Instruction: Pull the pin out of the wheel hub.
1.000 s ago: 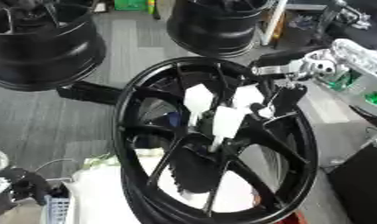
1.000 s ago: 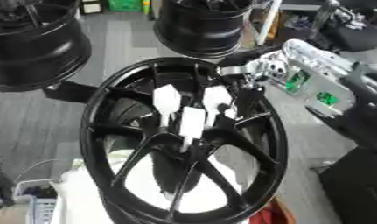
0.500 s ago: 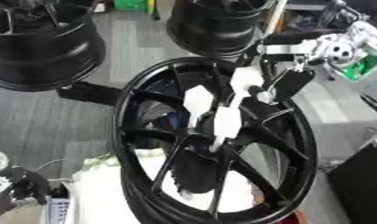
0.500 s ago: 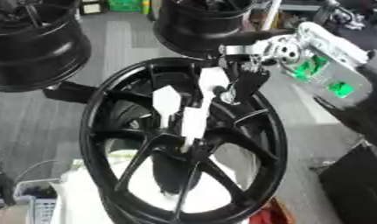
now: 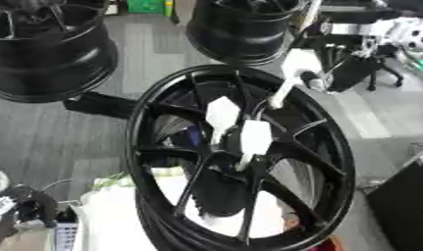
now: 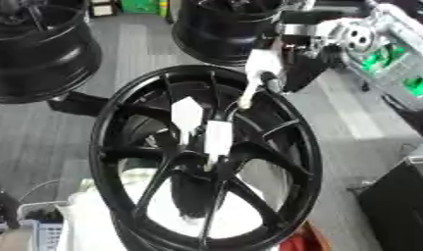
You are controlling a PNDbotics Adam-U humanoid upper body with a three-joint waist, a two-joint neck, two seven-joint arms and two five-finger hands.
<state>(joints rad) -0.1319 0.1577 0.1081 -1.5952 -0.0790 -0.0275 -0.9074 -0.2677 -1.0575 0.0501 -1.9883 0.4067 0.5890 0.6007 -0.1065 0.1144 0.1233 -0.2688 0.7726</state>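
My right hand [image 6: 296, 66] pinches one white pin [image 6: 259, 68] near the wheel's upper rim. Two more white pins [image 6: 201, 127] stay seated in the wheel; other black wheels [image 6: 42, 49] stand behind.

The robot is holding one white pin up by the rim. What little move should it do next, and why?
Probably lift it farther up, away from the wheel hub. The right hand pinches the white pin near the upper rim, but its thin tip hangs close over the spokes, near two other white pins.
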